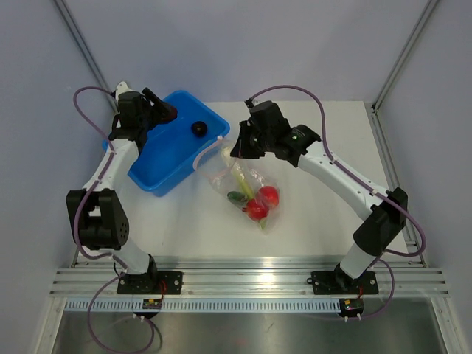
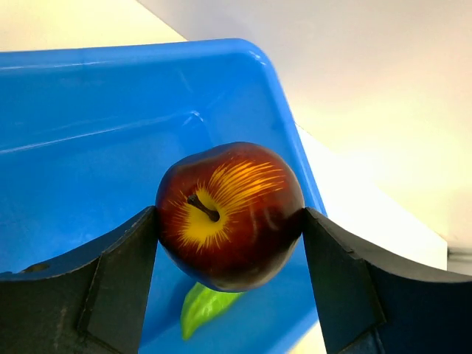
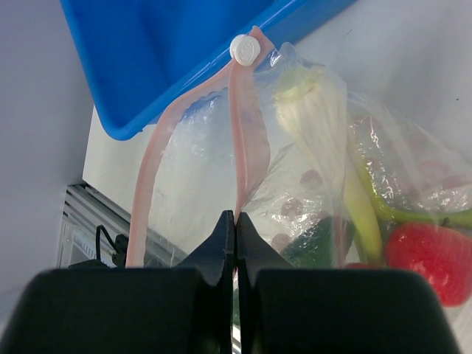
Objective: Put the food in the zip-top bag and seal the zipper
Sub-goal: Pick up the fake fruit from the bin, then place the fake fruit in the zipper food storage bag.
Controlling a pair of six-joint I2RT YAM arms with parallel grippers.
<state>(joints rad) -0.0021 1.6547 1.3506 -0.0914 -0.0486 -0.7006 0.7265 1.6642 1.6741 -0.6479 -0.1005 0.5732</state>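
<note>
My left gripper (image 1: 171,113) hangs over the blue bin (image 1: 158,158), shut on a dark maroon apple (image 2: 236,184) with a yellow patch round its stem. A green piece (image 2: 203,310) lies in the bin below it. A smaller dark round fruit (image 1: 199,128) lies in the bin near its right wall. My right gripper (image 3: 236,214) is shut on the pink zipper strip (image 3: 240,125) and holds the zip-top bag (image 1: 217,177) with its mouth open beside the bin. The bag holds a pale stalk (image 3: 313,110), a green cucumber piece (image 3: 313,243) and two red fruits (image 1: 268,195).
The zipper's white slider (image 3: 245,48) sits at the strip's far end against the bin's rim (image 3: 184,81). The bag's body lies on the white table (image 1: 332,236) in front of the bin. Grey walls stand on three sides.
</note>
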